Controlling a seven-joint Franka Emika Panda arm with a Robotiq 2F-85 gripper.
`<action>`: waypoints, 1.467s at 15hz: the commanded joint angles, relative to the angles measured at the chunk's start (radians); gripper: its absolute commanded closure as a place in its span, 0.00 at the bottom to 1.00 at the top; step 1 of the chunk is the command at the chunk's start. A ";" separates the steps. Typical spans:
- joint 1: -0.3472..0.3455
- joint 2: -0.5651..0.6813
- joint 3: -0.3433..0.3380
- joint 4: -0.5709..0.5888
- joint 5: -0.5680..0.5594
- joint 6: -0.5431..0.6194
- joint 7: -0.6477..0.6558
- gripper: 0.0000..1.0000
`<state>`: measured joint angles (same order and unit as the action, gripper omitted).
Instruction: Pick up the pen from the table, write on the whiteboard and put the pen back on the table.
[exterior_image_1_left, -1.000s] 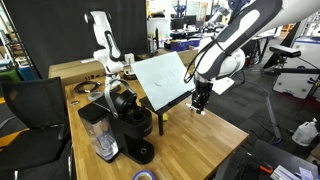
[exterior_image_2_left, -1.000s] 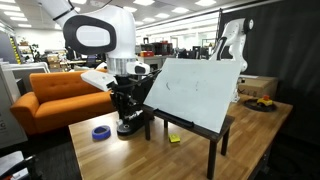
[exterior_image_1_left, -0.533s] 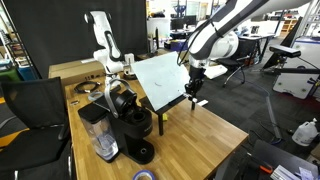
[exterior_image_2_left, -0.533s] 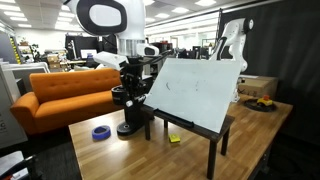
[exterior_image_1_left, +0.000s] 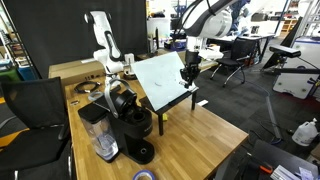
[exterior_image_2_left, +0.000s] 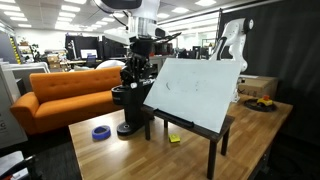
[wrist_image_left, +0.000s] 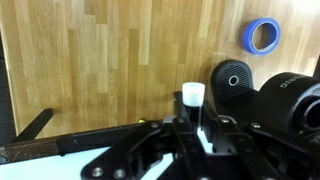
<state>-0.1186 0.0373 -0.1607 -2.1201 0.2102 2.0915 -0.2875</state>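
The pen (wrist_image_left: 193, 95) lies roughly level between my fingers in the wrist view, its white end pointing out sideways. My gripper (wrist_image_left: 196, 132) is shut on it. In both exterior views the gripper (exterior_image_1_left: 189, 76) (exterior_image_2_left: 137, 72) hangs raised beside the side edge of the tilted whiteboard (exterior_image_1_left: 160, 80) (exterior_image_2_left: 195, 92), about level with its upper half. The board rests on a black stand on the wooden table (exterior_image_1_left: 205, 135) (exterior_image_2_left: 120, 155). The pen is too small to make out in those views.
A black coffee machine (exterior_image_1_left: 130, 120) (exterior_image_2_left: 130, 108) (wrist_image_left: 270, 100) stands beside the board. A blue tape roll (exterior_image_2_left: 101, 132) (wrist_image_left: 263, 36) and a small yellow object (exterior_image_2_left: 174, 139) lie on the table. A second white arm (exterior_image_1_left: 105, 40) and a cardboard box (exterior_image_1_left: 75, 70) sit at the far end.
The arm has lifted the gripper, with the pen in it, from well above the table up along the board's side edge. The jaws stayed shut.
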 joint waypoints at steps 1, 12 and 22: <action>-0.023 0.082 0.004 0.135 0.032 -0.110 0.034 0.95; -0.053 0.328 0.033 0.393 0.033 -0.174 0.070 0.95; -0.048 0.371 0.075 0.413 0.003 -0.152 0.025 0.95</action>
<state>-0.1439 0.4033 -0.1091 -1.7278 0.2258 1.9595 -0.2391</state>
